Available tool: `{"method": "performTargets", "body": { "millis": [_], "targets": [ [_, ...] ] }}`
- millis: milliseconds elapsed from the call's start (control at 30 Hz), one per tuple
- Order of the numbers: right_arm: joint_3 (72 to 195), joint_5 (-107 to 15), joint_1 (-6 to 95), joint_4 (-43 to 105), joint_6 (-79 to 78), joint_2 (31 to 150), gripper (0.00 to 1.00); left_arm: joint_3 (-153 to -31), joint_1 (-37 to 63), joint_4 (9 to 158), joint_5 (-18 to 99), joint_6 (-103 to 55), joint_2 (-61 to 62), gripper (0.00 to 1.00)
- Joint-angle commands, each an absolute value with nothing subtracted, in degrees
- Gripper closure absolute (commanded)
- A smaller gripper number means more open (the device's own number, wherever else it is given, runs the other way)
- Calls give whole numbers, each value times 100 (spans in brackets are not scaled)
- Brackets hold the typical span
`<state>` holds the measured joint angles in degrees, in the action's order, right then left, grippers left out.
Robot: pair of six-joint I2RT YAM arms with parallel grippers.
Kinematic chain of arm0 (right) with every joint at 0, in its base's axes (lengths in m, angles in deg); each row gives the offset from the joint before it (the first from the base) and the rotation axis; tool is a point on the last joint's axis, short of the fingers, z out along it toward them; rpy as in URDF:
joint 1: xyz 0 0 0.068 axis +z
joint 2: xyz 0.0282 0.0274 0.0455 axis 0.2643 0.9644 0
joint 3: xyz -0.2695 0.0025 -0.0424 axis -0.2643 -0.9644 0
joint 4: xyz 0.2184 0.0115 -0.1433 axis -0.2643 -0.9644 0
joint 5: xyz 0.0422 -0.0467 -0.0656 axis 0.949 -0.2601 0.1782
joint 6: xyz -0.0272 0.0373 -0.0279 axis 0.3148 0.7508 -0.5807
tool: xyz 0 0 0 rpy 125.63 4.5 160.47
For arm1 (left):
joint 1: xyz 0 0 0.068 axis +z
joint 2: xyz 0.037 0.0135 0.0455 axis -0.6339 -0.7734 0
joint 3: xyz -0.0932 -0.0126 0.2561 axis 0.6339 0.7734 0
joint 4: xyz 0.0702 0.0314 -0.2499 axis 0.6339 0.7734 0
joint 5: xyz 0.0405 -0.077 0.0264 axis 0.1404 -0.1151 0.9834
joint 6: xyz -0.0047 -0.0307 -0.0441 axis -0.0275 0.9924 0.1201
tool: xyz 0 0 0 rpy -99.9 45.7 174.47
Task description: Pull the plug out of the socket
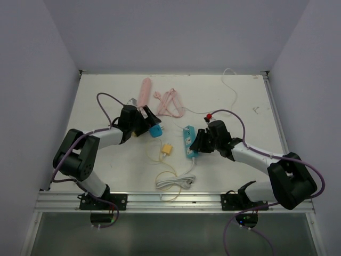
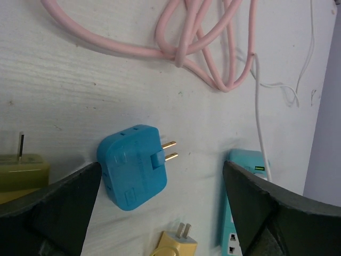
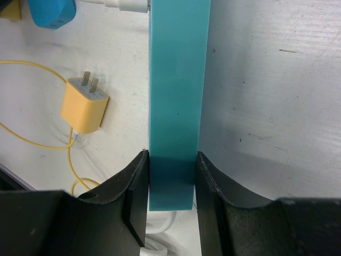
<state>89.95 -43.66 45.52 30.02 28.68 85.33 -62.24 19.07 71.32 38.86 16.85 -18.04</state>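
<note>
The jaws of my right gripper (image 3: 171, 157) are closed on the near end of the teal power strip (image 3: 178, 80), both pads pressed flat to its long sides. Those of my left gripper (image 2: 162, 168) stand wide apart and hold nothing. The blue plug (image 2: 133, 168) lies on the table (image 3: 266, 106) between my left fingers, touching neither. It sits beside the strip but clear of it, with its two brass prongs bare and pointing toward the strip. The pull itself is not done yet: the white cord's plug is still in the strip, and my left gripper is on its way to it. The next move calls for bringing my left gripper to the white plug at the strip's far end and closing on it, while my right jaws keep holding the strip. A yellow charger (image 3: 84, 105) also lies loose on the plug's side of the strip, prongs showing. My right wrist view sees the strip edge-on, and my left wrist view catches only one end of its socket face, so I cannot tell which socket the white plug is in. At the strip's far end the white plug (image 3: 128, 4) is cut off by the frame. A thin white cord (image 2: 258, 106) runs up to that end, and its plug is still seated in the strip.
</note>
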Motion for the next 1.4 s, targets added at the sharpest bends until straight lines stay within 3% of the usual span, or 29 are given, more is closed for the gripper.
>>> {"method": "performTargets", "body": {
  "millis": [0,233,433,733,1233,1367],
  "targets": [
    [8805,-4452,4512,2581,2470,8686,100,-6182,1852,6983,3866,1473,-1247,1],
    [8954,-3960,4512,2414,2110,8660,100,-6331,1158,7176,4305,-105,-719,2],
    [9042,-3687,4512,2247,1969,8659,100,-6480,525,7299,4235,-1793,-631,12],
    [9218,-3582,4521,1887,1802,8616,100,-7516,-319,8222,4474,-4194,-1122,12],
    [9280,-3529,4521,1755,1767,8651,100,-8457,-478,9031,3647,-4908,-2256,41],
    [9262,-3529,4521,1781,1776,8668,100,-8563,-513,9084,3559,-4952,-2432,43]
  ]
}}
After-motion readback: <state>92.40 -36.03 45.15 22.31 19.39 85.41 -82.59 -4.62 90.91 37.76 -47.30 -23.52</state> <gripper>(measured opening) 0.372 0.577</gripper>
